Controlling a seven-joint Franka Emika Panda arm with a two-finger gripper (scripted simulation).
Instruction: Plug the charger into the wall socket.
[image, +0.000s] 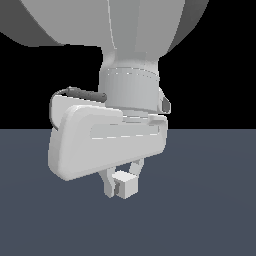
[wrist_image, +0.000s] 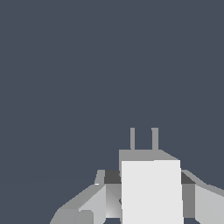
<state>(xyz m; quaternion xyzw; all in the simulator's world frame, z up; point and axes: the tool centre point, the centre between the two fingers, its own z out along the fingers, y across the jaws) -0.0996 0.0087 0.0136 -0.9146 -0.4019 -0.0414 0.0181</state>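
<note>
The charger (image: 125, 184) sits right between the fingers, a small white block hanging just under the big pale hand of the arm (image: 107, 142), above the grey-blue floor (image: 210, 210). In the wrist view the charger (wrist_image: 151, 190) fills the near part of the picture, and two thin grey prongs (wrist_image: 143, 139) stick out of its far face, side by side, pointing straight away from the camera over open floor (wrist_image: 65, 65).

The gripper (image: 122, 182) is closed down to the block's width, one finger (image: 107, 184) pressed on the side toward the exterior view's left, the other mostly hidden behind the block. The wrist view shows the fingers (wrist_image: 94, 201) flanking both sides of it, snug against it, so it's a firm pinch.

The block looks a touch wider than tall; whether it clears the floor, I can't tell from here. Above the floor, plain black background (image: 220, 75). No socket plate shows in either view.
</note>
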